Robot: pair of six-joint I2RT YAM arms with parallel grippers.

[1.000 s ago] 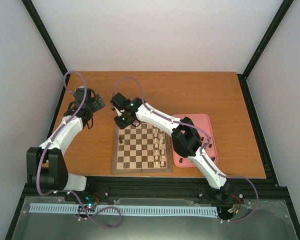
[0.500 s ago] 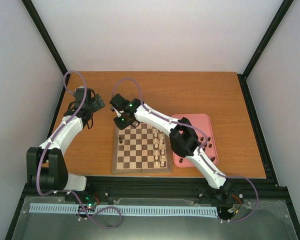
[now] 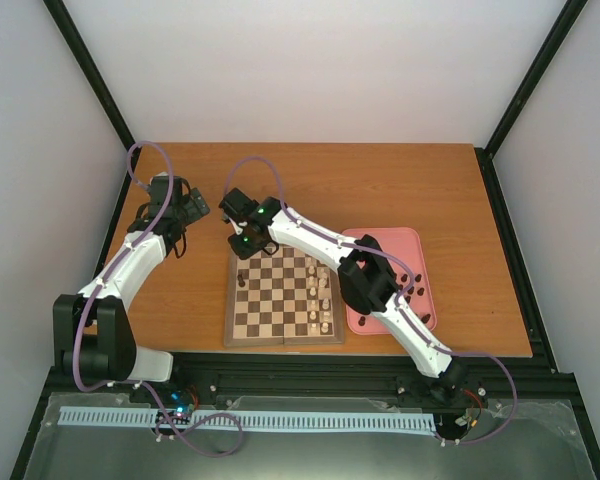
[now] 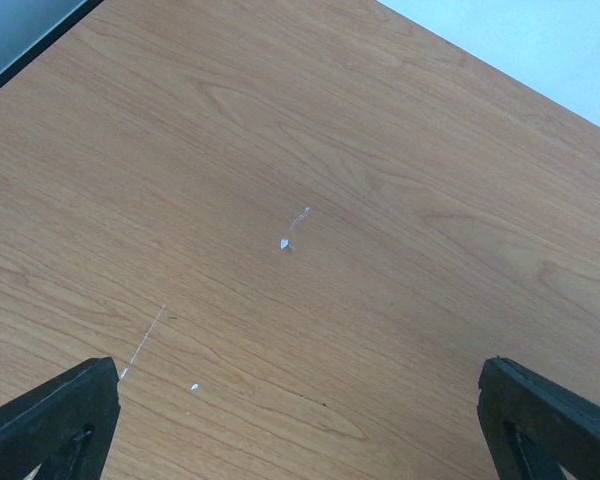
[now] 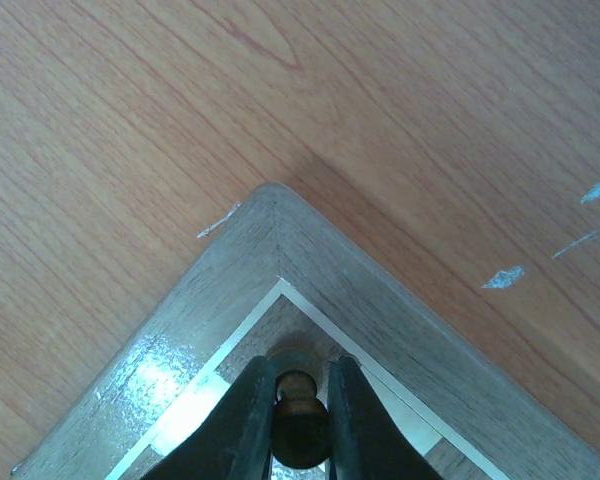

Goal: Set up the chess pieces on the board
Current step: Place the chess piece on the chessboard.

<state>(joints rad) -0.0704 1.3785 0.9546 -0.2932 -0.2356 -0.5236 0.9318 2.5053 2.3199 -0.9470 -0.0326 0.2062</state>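
The wooden chessboard (image 3: 284, 298) lies at the table's near middle. My right gripper (image 3: 239, 240) hangs over its far left corner and is shut on a dark brown chess piece (image 5: 300, 430). The piece stands between the fingers (image 5: 242, 420) over the corner square, its base at the board (image 5: 280, 250). Another dark piece (image 3: 242, 277) stands on the board's left column. Several dark pieces (image 3: 412, 290) lie in the pink tray. My left gripper (image 3: 187, 205) is open and empty over bare table (image 4: 300, 250) at the far left.
The pink tray (image 3: 425, 250) lies right of the board, partly under my right arm. Cream-white pieces (image 3: 323, 295) stand in two columns on the board's right side. Small white scratches (image 5: 505, 277) mark the table by the board's corner.
My right gripper has stayed over the board's far left corner, still holding the dark piece. The left arm has not moved.
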